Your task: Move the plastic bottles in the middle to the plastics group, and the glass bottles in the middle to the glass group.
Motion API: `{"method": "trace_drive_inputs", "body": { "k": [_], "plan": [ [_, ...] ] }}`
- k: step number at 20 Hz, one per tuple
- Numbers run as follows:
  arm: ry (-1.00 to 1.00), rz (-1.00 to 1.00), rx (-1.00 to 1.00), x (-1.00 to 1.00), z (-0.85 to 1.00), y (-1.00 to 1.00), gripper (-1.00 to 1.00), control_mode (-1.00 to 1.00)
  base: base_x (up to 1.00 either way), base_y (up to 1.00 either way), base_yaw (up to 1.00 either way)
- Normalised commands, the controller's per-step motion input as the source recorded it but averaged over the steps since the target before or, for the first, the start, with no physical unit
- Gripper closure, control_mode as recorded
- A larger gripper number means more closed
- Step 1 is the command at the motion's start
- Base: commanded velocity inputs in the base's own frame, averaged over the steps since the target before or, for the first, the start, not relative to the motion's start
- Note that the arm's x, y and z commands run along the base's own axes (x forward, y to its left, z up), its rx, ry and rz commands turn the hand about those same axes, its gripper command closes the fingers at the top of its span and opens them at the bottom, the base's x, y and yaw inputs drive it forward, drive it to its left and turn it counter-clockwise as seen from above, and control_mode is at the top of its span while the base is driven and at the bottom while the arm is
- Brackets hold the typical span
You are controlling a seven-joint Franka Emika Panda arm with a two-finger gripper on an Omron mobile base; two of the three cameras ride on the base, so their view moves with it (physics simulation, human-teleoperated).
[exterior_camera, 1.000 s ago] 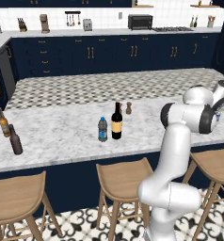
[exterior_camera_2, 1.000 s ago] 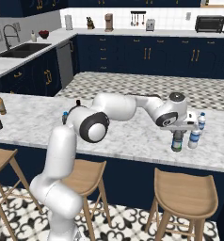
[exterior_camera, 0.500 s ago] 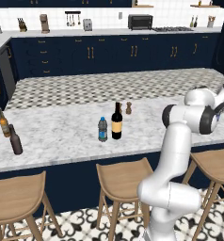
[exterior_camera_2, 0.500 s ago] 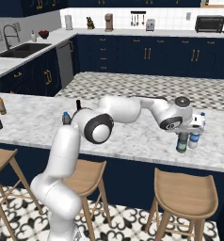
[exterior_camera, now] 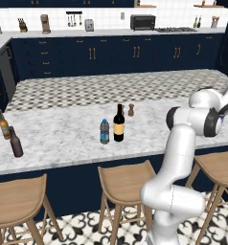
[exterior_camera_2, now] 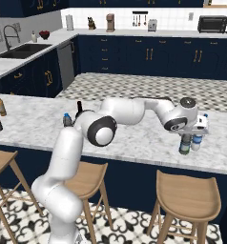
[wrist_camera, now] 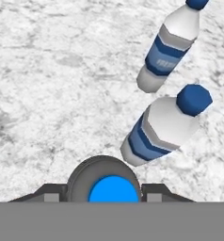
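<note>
Grey-tinted bottle set beside the whitish pair

The gripper straddles it with fingers either side; whether they clamp it, I cannot tell. The wine bottle stands well apart.

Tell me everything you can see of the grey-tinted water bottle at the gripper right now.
The grey-tinted water bottle is small and looks like clear plastic, with a blue cap. It is upright between the fingers of the gripper, which flank its shoulder, close beside two whitish water bottles. Whether its base touches the marble counter is unclear.
</note>
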Motion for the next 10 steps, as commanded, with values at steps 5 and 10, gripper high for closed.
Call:
{"method": "trace_drive_inputs", "body": {
  "k": [5,10],
  "plan": [
    [0.0,0.0,-0.06,0.0,0.23,0.01,-1.0,-1.0,0.0,0.0,0.0],
    [0.0,0.0,-0.06,0.0,0.12,0.09,-1.0,-1.0,0.0,0.0,0.0]
  ]
}}
